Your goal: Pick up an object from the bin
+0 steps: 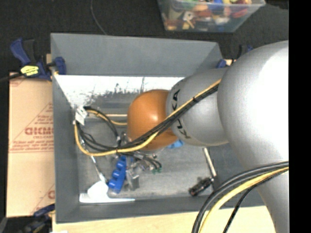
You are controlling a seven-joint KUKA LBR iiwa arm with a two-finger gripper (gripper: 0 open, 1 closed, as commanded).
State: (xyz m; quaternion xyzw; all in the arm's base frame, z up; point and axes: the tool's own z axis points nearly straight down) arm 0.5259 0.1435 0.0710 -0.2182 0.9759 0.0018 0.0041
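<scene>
1. My gripper (132, 171) sat low, front-left in the grey metal bin (64, 144), just beside a blue ridged plastic piece (116, 174).
2. Open or closed: I couldn't tell.

The arm's orange cover (146, 113) hides the middle of the bin (65, 154).

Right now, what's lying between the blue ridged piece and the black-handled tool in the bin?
Nothing loose: in the camera view, my gripper is right beside the blue ridged piece, and the rest of the stretch to the black-handled tool is bare grey bin floor.
</scene>
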